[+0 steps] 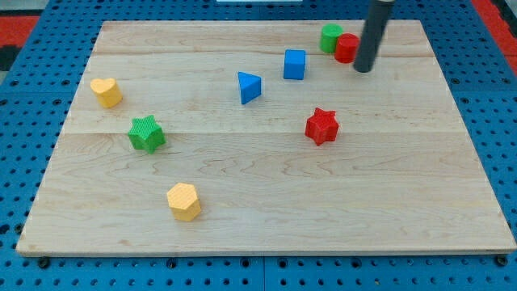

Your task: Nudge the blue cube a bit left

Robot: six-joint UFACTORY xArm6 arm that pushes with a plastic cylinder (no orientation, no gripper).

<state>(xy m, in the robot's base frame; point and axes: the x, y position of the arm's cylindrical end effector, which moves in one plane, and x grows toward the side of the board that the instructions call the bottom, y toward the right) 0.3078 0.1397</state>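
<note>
In the one camera view, my rod comes down from the bench's far edge near its far right corner, and my tip (pixel 363 69) rests on the wood just to the right of a red cylinder (pixel 346 48), close enough that I cannot tell whether the two touch. I carry no hand at all, only this straight dark rod, so there is nothing to spread or press together. The blue cube (pixel 295 64) sits to the left of my tip, apart from it, with bare wood between us, and lies a little back from the far edge, right of the bench's middle. A green cylinder (pixel 329 37) stands just behind and left of the red one, seemingly against it. A blue triangular block (pixel 249 86) lies near the cube, to its left and slightly nearer the front edge. A red star (pixel 321 125) sits toward the front from the cube, around the bench's middle depth. Toward the left edge are a yellow heart (pixel 106 91) and a green star (pixel 146 133), and a yellow hexagonal block (pixel 184 201) lies nearer the front edge.
</note>
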